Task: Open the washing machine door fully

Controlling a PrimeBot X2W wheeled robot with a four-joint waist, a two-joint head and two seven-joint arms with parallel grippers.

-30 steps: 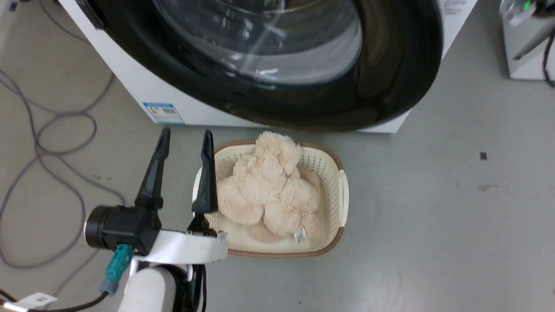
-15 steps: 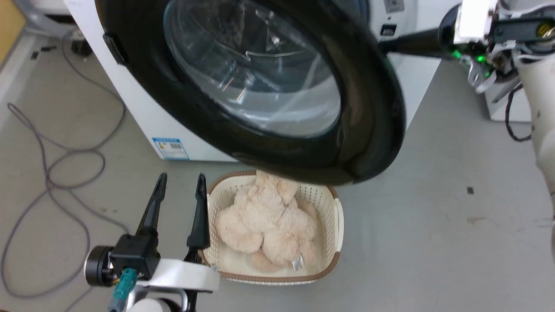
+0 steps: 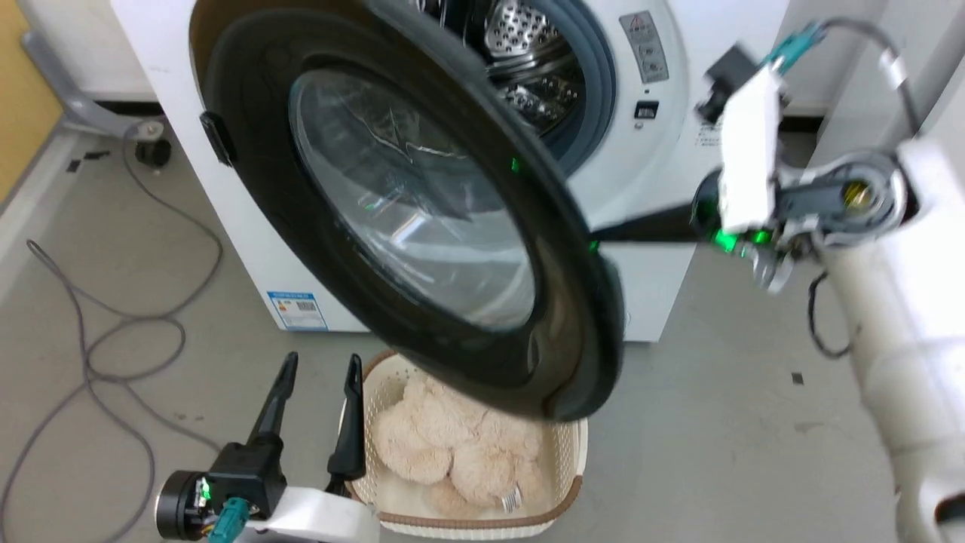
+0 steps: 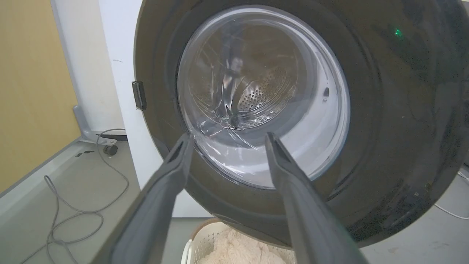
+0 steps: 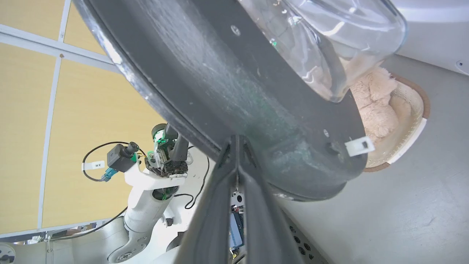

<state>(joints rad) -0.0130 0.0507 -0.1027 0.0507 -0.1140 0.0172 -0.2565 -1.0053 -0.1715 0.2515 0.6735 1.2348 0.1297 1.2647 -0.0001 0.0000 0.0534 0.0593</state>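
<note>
Nearest, the left gripper (image 3: 320, 362) hangs with jaws released and empty, just beside the basket (image 3: 571, 471). Above it, the washing machine door (image 3: 422, 226) has swung further out than half a second ago, baring the steel drum (image 3: 528, 45): partly open, not yet fully. Being round, the door has no long axis; hinged at the left, its glossy face turns leftward, and the right gripper (image 5: 237, 146), jaws clenched, presses its matte inner face.

The grey floor (image 3: 716, 422) carries the white washing machine (image 3: 656, 294) at twelve o'clock. A cream basket (image 3: 562, 464) with a brown rim stands at six o'clock, near it. Loose grey cables (image 3: 83, 354) loop at nine o'clock, well apart from the basket.
</note>
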